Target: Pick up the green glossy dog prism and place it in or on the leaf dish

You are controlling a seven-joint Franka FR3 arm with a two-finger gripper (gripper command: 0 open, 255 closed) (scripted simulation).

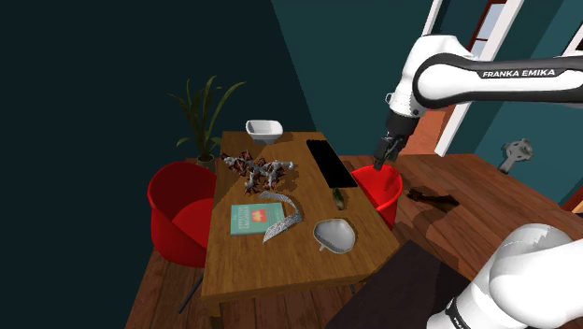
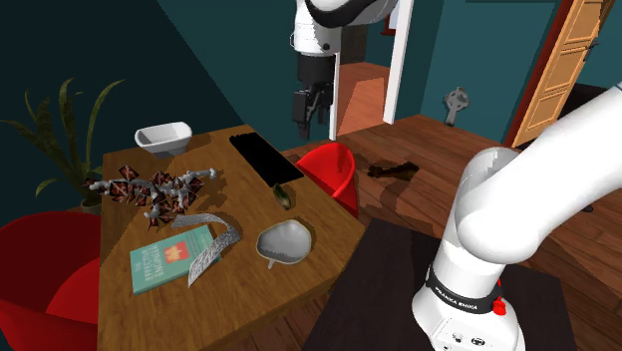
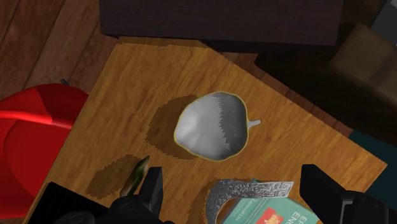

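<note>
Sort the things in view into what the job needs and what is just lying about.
Job: green dog prism, grey leaf dish, gripper, open.
Lying about: white bowl, black slab, teal book, silver strip, grey-and-red tangle.

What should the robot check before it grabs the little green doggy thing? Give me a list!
1. Hand open: ok, its fingers stand apart and hold nothing.
2. Green dog prism free to grab: ok, it lies alone near the table edge.
3. Hand down at the prism: not ok, it hangs high above the table.
4. Leaf dish empty: ok, nothing lies in it.
5. Way from prism to dish clear: ok, only bare table lies between them.
6. Best side to pinch the prism: cannot tell, its shape is too small to make out.
</note>
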